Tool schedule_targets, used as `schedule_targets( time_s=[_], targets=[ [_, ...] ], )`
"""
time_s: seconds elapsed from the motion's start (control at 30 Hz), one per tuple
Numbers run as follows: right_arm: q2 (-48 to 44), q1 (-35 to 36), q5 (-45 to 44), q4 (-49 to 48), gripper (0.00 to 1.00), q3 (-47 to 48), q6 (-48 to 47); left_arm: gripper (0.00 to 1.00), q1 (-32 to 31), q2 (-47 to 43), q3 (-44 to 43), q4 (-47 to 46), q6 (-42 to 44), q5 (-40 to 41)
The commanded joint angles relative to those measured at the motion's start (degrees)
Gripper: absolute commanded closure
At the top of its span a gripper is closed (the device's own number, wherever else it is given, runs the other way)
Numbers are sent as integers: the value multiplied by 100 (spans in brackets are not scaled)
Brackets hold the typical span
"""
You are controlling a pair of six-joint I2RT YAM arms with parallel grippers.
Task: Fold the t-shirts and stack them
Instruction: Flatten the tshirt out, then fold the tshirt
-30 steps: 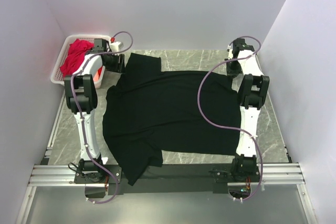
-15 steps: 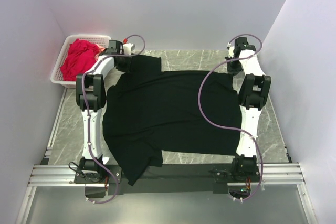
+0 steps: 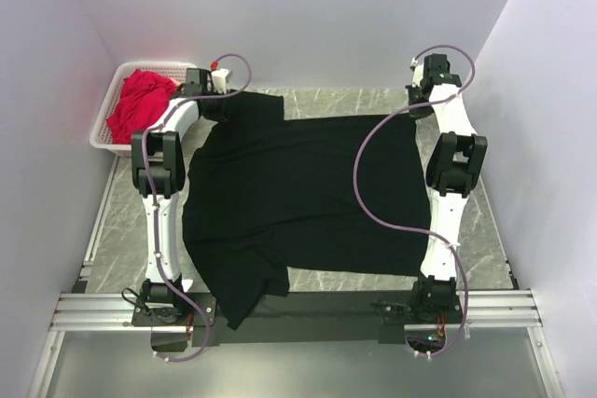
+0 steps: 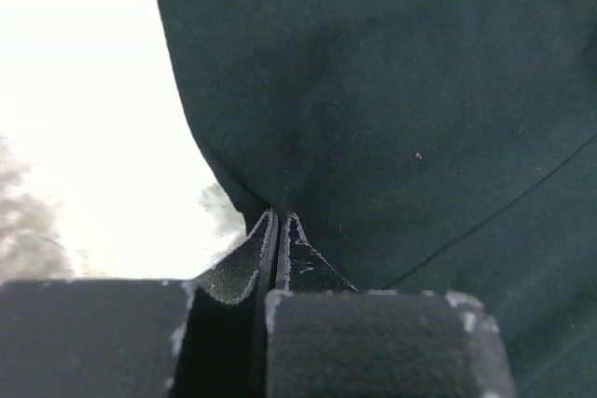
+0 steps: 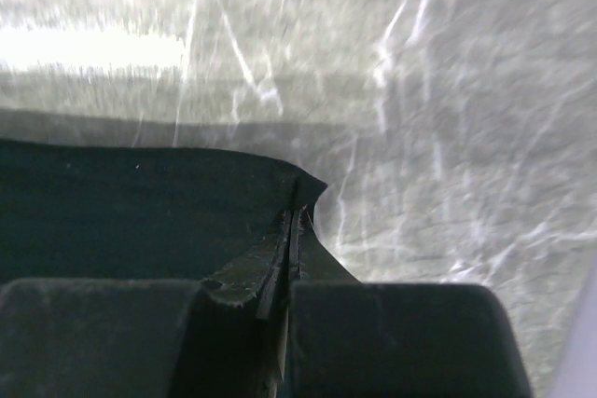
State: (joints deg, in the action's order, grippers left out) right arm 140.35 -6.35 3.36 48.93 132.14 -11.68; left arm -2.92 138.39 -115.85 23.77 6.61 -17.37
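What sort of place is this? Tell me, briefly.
Probably a robot lab test cell, not a home: plain white walls box in a marble-look table, two arms are bolted to a metal rail, and a black t-shirt lies spread between them.

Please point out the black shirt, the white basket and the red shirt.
black shirt (image 3: 298,202), top view, middle of body.
white basket (image 3: 154,64), top view, far rim.
red shirt (image 3: 135,104), top view, bunched middle.

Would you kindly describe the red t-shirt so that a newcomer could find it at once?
From the marble table, look to its far left corner, where a white lattice basket stands. The crimson t-shirt lies crumpled inside it; unlike the large black t-shirt spread flat across the table, it is bright red and bunched up.
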Motion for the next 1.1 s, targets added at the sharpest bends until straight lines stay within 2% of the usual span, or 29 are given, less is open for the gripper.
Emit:
schedule_targets(
  time_s=[0.0,0.4,0.57,1.07],
  targets=[
    [-518,-95,-195,-463,100,304,-106,100,204,-576,-201,-584,-239,-293],
    [-588,-95,-160,-647,100,498,-291,100,283,-769,-183,-1032,-108,-601],
    [-851,-95,173,-604,100,225,-308,100,432,-1041,238,-1331,6,-794],
    [-1563,-121,675,-261,100,-574,-501,100,643,-1955,1178,-1208,893,-1567]
  ],
)
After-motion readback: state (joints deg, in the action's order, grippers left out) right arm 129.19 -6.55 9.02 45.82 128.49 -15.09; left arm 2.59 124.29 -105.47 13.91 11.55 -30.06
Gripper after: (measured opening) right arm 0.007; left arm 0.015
